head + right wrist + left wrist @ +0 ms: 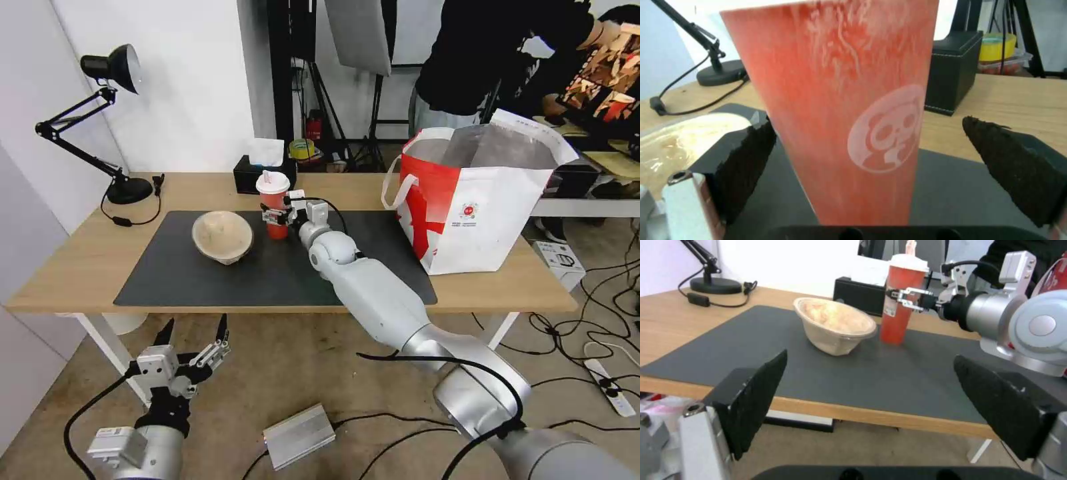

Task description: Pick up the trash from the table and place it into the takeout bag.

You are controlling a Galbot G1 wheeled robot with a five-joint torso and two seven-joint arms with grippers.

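Two pieces of trash sit on the counter (80, 267): the red cup (275, 203) upright on the dark mat (200, 280), and the beige bowl (222, 237) tilted just beside the cup. The bag (477, 200) stands open, well apart from the cup on the counter's far end; what it holds cannot be seen. Judging by this, both pieces are yet to be bagged. The right claw (277, 215) is at the cup, pads (744, 160) spread wide on either side, not yet gripping. The left claw (193, 333) hangs open higher than the counter's edge.
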